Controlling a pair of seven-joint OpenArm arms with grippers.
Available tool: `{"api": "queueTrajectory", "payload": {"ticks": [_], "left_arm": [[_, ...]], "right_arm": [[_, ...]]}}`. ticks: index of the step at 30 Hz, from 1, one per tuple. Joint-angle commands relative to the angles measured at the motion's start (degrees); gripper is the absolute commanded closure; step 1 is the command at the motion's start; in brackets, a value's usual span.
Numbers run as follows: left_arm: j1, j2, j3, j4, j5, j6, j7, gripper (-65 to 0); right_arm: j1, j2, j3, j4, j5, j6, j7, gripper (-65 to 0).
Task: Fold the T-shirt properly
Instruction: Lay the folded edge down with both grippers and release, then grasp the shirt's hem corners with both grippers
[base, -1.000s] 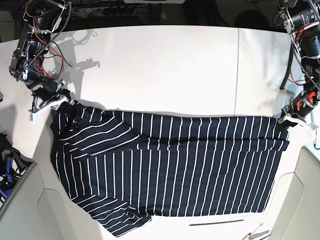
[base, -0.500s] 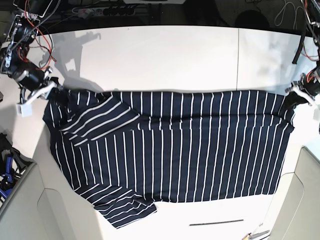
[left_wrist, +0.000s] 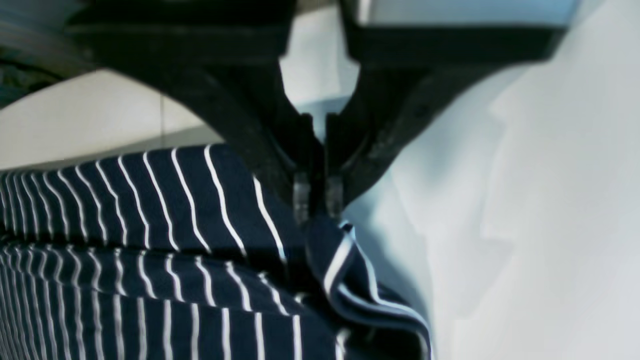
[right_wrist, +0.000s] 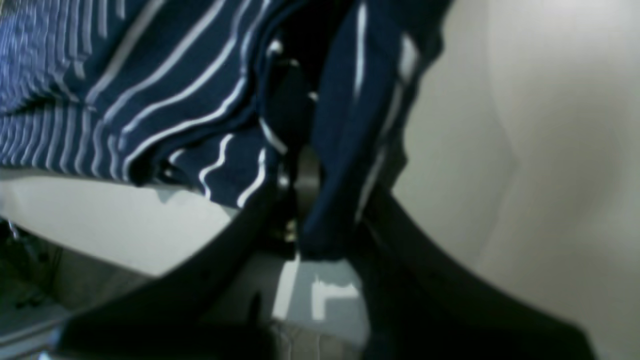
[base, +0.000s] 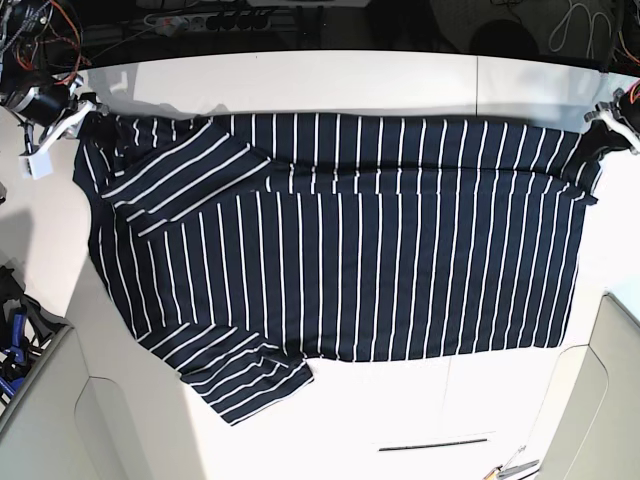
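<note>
I've dragged the T-shirt (base: 340, 240) up the table (base: 420, 80) and flat, left gripper (left_wrist: 317, 200) and right gripper (right_wrist: 300, 170) pinched onto far corners; it's limp, so I'd grip hems.

Right gripper (right_wrist: 300, 220): you see curved matte-black fingers, blurred up close.
Left gripper (left_wrist: 318, 200): your view shows black arched fingers pinched on striped fabric.
Arm beside the table's (base: 330, 75) corner: red and orange cables, white bracket.
</note>
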Motion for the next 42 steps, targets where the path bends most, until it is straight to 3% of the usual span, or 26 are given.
{"api": "queueTrajectory", "payload": {"ticks": [1, 10, 11, 14, 15, 17, 19, 20, 26, 30, 33, 36, 38, 42], "left_arm": [[0.2, -1.0, -0.7, 0.9, -1.0, -0.3, -0.9, 0.0], [0.6, 2.2, -0.7, 0.9, -5.7, -1.7, 6.6, 0.0], [0.6, 2.2, -0.7, 0.9, -5.7, -1.7, 6.7, -1.8], [0.6, 2.2, -1.0, 0.9, -5.7, -1.7, 7.8, -17.0], [0.6, 2.2, -1.3, 0.9, -5.9, -1.7, 8.4, -22.4], [0.6, 2.2, -2.7, 0.9, -6.7, -1.7, 9.3, -29.1], [0.6, 2.2, -5.3, 0.9, -8.2, -1.7, 10.1, -29.7], [0.6, 2.2, -7.1, 0.9, -8.9, -1.7, 10.6, -29.7], [0.6, 1.9, -20.0, 1.0, -12.3, -1.7, 11.3, -29.7], [0.4, 1.2, -23.5, 1.0, -14.1, -1.7, 11.3, -29.7], [0.2, 0.8, -23.1, 0.9, -14.1, -1.7, 8.3, -31.2], [0.1, 0.4, -21.2, 0.9, -12.8, -1.7, 1.2, -34.7], [-1.3, -0.3, -18.2, 0.9, -8.9, -1.7, -3.2, -34.8], [-8.3, -1.9, -9.7, 0.2, -0.3, -1.7, -4.5, -34.8]], "right_arm": [[-0.2, 1.2, 1.0, 0.9, 0.9, 0.2, 0.9, 0.0], [-3.0, 1.1, 5.6, 0.9, 0.6, 0.2, 0.8, 0.0], [-3.0, 1.1, 5.9, 0.9, 0.6, 0.2, 0.6, 0.0], [-2.9, 1.1, 6.3, 0.9, 0.6, 0.0, 0.7, 0.0], [-2.9, 1.1, 6.3, 0.9, 0.6, 0.0, 0.7, -4.7], [-2.9, 1.1, 6.6, 0.9, 0.6, 0.0, 0.7, -21.9], [-2.9, 1.1, 7.6, 0.9, 0.7, 0.0, 1.2, -32.8], [-2.8, 1.1, 8.5, 0.9, 0.7, 0.0, 1.6, -34.7], [1.2, 1.7, 17.3, 0.9, 0.7, 0.0, 7.2, -34.7], [7.8, 4.0, 18.5, 0.9, -1.7, -0.5, 8.1, -34.7], [13.1, 4.8, 17.5, 0.7, -5.1, -1.9, 10.2, -34.7], [18.2, 5.4, 14.2, -1.2, -9.6, -2.6, 11.6, -34.7], [21.9, 6.2, 10.6, -5.0, -12.2, -2.6, 13.3, -34.7], [30.8, 7.3, 2.8, -17.2, -16.9, -3.5, 17.7, -34.7]]}}
